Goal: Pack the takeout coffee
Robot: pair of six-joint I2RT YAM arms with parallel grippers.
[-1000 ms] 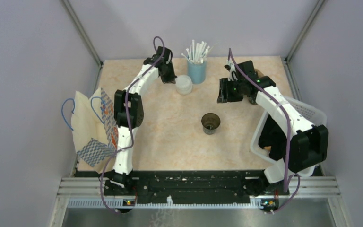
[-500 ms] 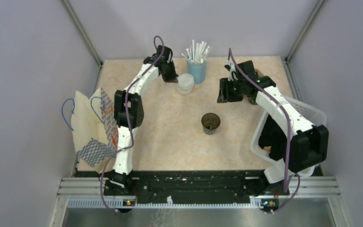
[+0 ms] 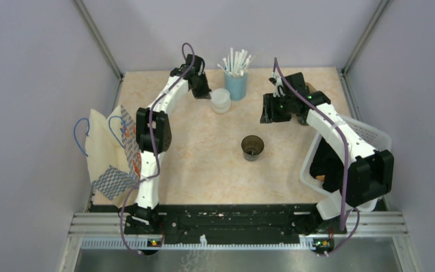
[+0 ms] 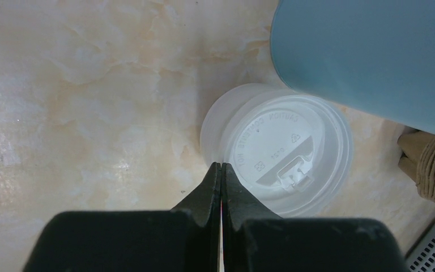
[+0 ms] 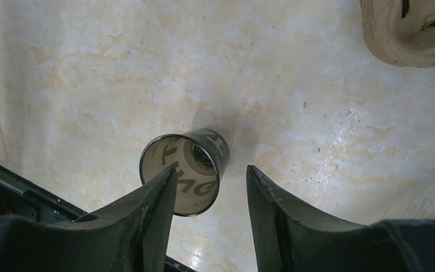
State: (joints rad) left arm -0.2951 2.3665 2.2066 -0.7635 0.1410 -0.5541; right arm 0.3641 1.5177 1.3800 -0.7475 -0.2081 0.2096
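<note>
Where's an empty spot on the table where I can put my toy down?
Biggest bare patch: the middle-left tabletop, between the dark cup, the left arm and the patterned bag. Also the near strip in front of that cup. Crowded: the back, around the lids, straw cup and left end effector.

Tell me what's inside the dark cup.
The dark cup is open, unlidded: pale inner wall and dark bottom show. A finger of the right gripper hides part of its rim; liquid cannot be judged.
</note>
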